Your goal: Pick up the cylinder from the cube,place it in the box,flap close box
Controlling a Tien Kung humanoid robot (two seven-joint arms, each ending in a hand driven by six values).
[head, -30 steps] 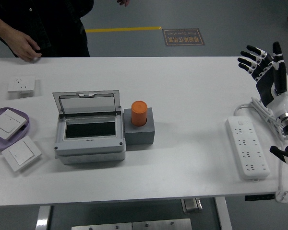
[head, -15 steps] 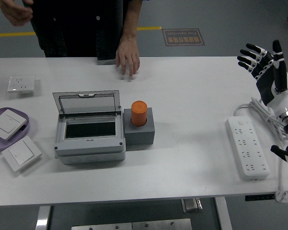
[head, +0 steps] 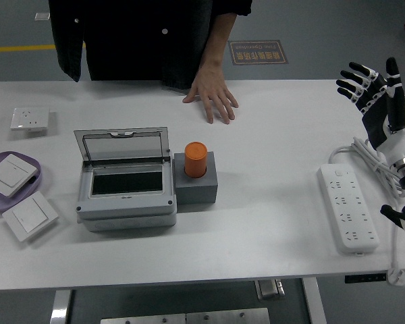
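Note:
An orange cylinder stands upright on a grey cube near the table's middle. Touching the cube's left side is a grey box whose clear lid is swung up at the back, showing a dark inside. My right hand hovers at the far right edge, fingers spread and holding nothing, far from the cylinder. A person stands at the far side with one hand flat on the table behind the cube. No left hand shows.
A white power strip with its coiled cable lies at the right. At the left are a white socket plate, a purple dish holding a switch, and another switch in front.
The person has stepped right along the far side, and the hand on the table has shifted right with them. My right hand has barely moved.

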